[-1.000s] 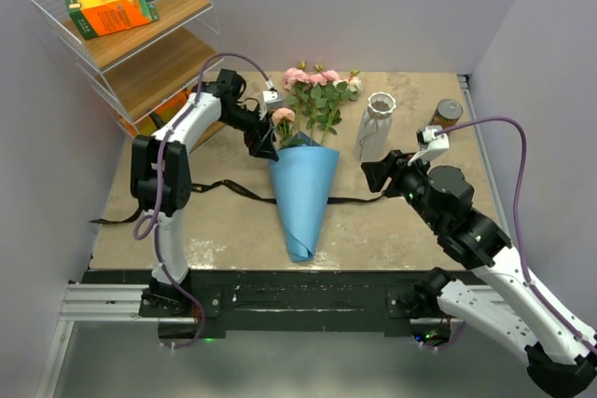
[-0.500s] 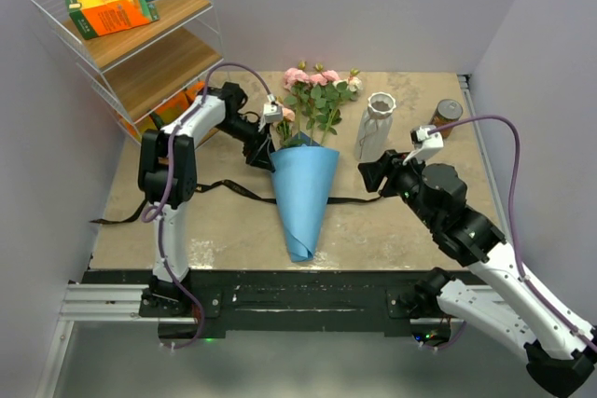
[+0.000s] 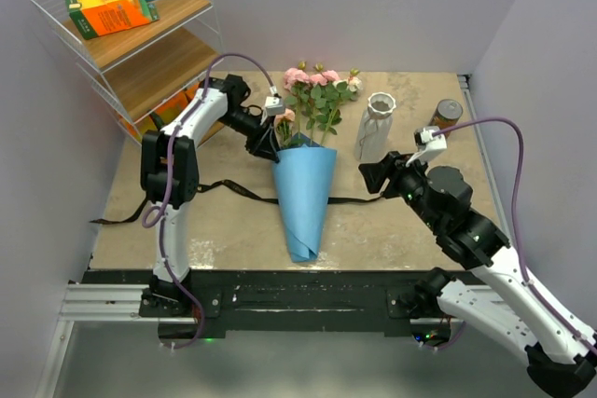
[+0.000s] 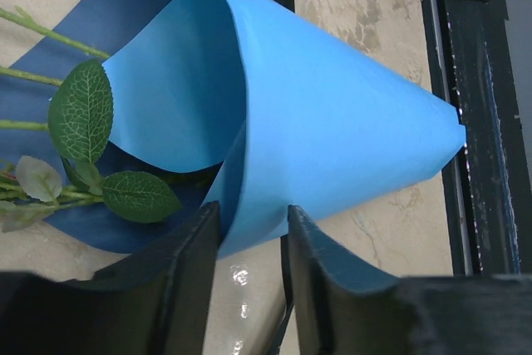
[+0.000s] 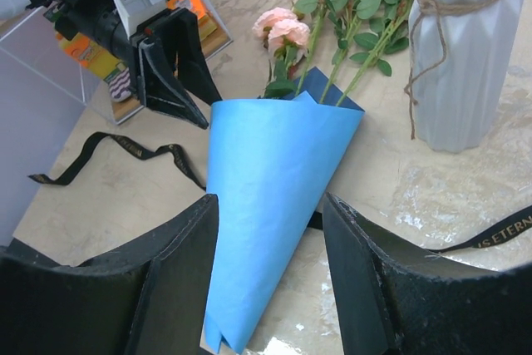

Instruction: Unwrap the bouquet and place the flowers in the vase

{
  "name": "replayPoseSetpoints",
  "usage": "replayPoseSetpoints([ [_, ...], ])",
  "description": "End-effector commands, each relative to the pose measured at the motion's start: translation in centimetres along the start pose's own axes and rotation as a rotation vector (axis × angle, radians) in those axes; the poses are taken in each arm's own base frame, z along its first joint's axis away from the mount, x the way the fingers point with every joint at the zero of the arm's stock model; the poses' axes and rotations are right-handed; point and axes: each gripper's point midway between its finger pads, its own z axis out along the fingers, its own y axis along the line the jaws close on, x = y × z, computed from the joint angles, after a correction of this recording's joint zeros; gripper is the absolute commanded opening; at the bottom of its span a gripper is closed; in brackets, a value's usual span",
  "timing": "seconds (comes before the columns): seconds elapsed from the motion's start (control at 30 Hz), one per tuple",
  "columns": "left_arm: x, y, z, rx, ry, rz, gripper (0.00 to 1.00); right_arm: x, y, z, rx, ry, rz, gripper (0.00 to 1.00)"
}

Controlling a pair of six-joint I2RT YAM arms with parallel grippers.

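Your left gripper (image 4: 253, 224) has its jaws partway open, straddling the left rim of the bouquet (image 3: 304, 191). The blue paper edge sits in the gap with table showing past it, so it's not clamped. The right gripper (image 5: 268, 201) is wider open and holds nothing, hovering high just right of the cone.

The bouquet lies mid-table, with its tip close to the near edge and its mouth facing far. The flowers (image 3: 317, 90) spill out toward the far edge. The vase (image 3: 376, 126) stands upright just right of them, a little beyond your right fingers, so it's tight there. The ribbon (image 3: 224, 186) trails flat out both sides under the cone.

There's bare table (image 3: 210, 230) near-left and near-right of the cone. The wire shelf (image 3: 140, 53) crowds the far-left corner, and a brown jar (image 3: 449, 114) sits far-right by the wall.

The left arm goes up from its base, reaches far beside the shelf, then folds back right and down onto the rim. The right arm stretches diagonally from near-right, wrist pointing left.
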Motion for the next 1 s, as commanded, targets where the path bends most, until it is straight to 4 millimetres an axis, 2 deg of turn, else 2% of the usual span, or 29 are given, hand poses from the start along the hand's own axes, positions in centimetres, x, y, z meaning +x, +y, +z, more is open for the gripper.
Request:
replayPoseSetpoints([
  [0.0, -1.0, -0.7, -0.1, 0.022, -0.018, 0.011, 0.38, -1.0, 0.2, -0.6, -0.016, -0.040, 0.011, 0.57],
  [0.23, -1.3, -0.9, 0.0, 0.015, 0.004, 0.010, 0.28, -1.3, 0.2, -1.1, -0.016, -0.050, 0.015, 0.56],
  [0.33, -2.6, -1.5, -0.1, 0.007, 0.005, 0.021, 0.16, -1.6, 0.3, -1.2, -0.017, -0.056, 0.019, 0.56],
  [0.4, -3.9, -2.0, -0.4, -0.007, -0.007, 0.023, 0.02, -1.9, 0.4, -1.3, -0.020, -0.061, 0.022, 0.55],
  [0.43, -4.4, -2.4, -0.2, -0.004, -0.010, 0.026, 0.00, -1.8, 0.4, -1.4, -0.019, -0.060, 0.023, 0.55],
  [0.57, -6.9, -4.1, -0.2, -0.015, -0.028, 0.053, 0.00, -2.0, 0.3, -1.8, -0.019, -0.069, 0.025, 0.55],
  [0.7, -9.0, -5.6, 1.1, -0.029, -0.026, 0.013, 0.00, -2.4, 0.1, -2.2, -0.010, -0.083, 0.024, 0.55],
  [0.77, -10.2, -6.4, 2.2, -0.028, -0.030, 0.024, 0.00, -2.7, 0.0, -2.5, -0.004, -0.088, 0.021, 0.56],
  [0.93, -12.2, -8.7, 5.3, 0.023, -0.045, -0.087, 0.00, -3.4, -0.5, -3.1, 0.024, -0.106, 0.014, 0.57],
  [0.97, -12.5, -8.7, 6.0, 0.031, -0.051, -0.096, 0.01, -3.7, -0.5, -3.4, 0.027, -0.114, 0.016, 0.57],
])
